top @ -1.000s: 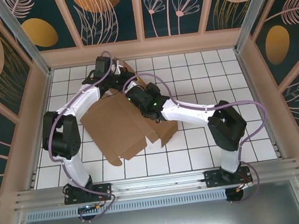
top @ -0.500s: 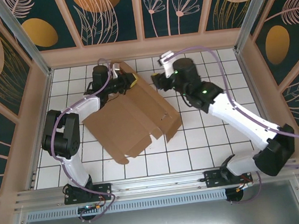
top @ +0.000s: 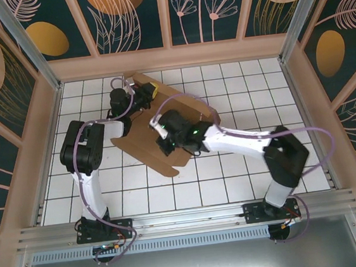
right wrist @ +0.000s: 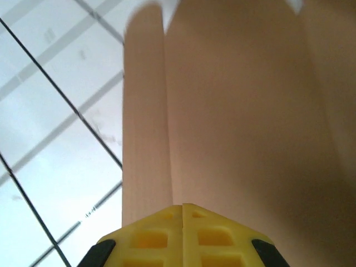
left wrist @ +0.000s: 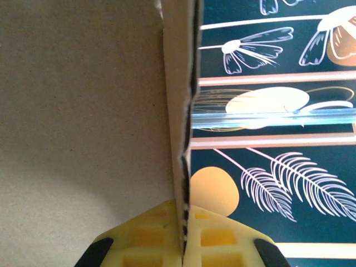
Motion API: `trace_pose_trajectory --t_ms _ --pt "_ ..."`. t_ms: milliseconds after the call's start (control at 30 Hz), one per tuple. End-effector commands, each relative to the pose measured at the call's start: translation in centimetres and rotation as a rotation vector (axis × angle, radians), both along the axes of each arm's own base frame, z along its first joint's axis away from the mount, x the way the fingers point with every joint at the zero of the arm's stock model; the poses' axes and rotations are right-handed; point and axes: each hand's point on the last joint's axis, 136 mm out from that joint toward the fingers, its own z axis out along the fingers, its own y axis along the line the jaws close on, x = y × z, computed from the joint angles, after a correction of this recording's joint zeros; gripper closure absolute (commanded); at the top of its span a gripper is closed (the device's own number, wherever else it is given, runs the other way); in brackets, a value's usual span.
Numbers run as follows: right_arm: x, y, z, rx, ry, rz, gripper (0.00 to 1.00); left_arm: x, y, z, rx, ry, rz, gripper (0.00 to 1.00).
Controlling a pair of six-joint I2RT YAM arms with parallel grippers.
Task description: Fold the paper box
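Note:
The paper box (top: 191,110) is a brown cardboard sheet lying partly folded on the white tiles, with one flap lifted at the back left. My left gripper (top: 153,92) is shut on that flap. In the left wrist view its yellow fingertips (left wrist: 167,233) pinch the corrugated edge of the paper box (left wrist: 181,111), which runs straight up. My right gripper (top: 165,146) is over the middle of the sheet. Its yellow fingers (right wrist: 150,233) are shut together with nothing between them, tips in the air above the flat surface of the paper box (right wrist: 239,111) beside a crease.
The white tiled floor (top: 245,171) is ringed by low wooden walls (top: 170,56) with dark flower panels. Both arms reach over the sheet from the near edge, the left elbow (top: 78,150) standing at the left. White tiles (right wrist: 50,144) lie to the left of the sheet in the right wrist view.
My right arm swung from the back right down over the middle of the sheet and its jaws shut. The sheet has turned and folded narrower. The left gripper kept its hold.

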Motion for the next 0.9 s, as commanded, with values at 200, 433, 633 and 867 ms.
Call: trace_pose_trajectory --t_ms 200,433,633,867 --pt "-0.9 -0.7 -11.7 -0.245 0.12 -0.078 1.0 -0.1 1.0 1.9 -0.002 -0.083 0.018 1.0" --pt "-1.4 -4.9 -16.6 -0.368 0.193 -0.116 1.0 -1.0 1.9 1.4 0.207 -0.085 0.018 1.0" --pt "-0.9 -8.0 -17.3 -0.41 0.215 -0.159 1.0 -2.4 3.5 0.3 0.323 -0.028 0.043 1.0" --pt "-0.4 -9.2 -16.4 -0.351 0.234 -0.175 1.0 -5.2 6.0 -1.8 0.389 0.076 0.12 1.0"
